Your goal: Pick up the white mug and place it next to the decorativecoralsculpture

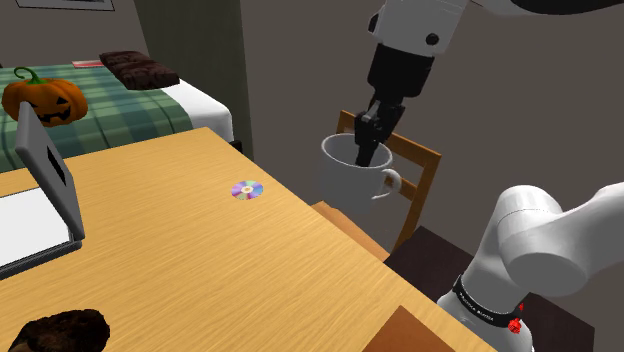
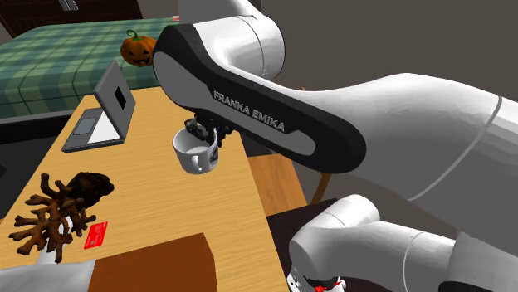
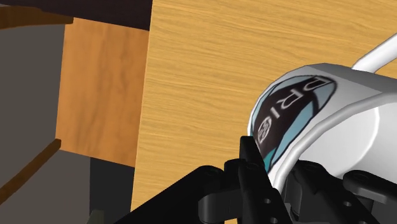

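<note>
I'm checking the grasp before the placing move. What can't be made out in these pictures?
Shoulder view: the tips of the gripper, hidden inside the mug; the laptop, cut by the left edge.
Second exterior view: the upper part of the gripper, hidden behind the arm.
Wrist view: the rest of the mug's print, lost round its curve and behind a finger.
</note>
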Robot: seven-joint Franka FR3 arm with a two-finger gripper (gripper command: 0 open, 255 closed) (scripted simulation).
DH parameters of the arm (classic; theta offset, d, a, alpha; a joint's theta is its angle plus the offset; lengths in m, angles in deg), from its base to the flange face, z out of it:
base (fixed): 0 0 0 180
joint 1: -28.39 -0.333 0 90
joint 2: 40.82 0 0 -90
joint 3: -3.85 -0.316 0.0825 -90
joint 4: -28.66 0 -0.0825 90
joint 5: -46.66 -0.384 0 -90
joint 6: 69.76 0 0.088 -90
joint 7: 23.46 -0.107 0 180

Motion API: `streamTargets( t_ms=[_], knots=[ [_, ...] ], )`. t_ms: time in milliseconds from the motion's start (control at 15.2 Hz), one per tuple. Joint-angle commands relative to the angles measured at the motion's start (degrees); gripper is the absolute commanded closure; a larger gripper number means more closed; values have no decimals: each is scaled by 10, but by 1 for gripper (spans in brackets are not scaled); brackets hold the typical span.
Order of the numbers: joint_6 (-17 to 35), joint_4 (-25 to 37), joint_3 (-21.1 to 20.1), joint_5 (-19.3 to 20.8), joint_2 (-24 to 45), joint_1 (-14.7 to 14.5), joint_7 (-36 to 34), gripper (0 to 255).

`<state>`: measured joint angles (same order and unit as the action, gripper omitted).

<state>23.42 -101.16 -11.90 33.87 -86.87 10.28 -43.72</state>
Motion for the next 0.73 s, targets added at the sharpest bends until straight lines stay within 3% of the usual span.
streamTargets(
  t_ms=[0,660],
  knots=[
    [0,21,-25,-10,17,-3,-26,255],
    [38,146,-171,-25,152,10,-163,255]
  ],
)
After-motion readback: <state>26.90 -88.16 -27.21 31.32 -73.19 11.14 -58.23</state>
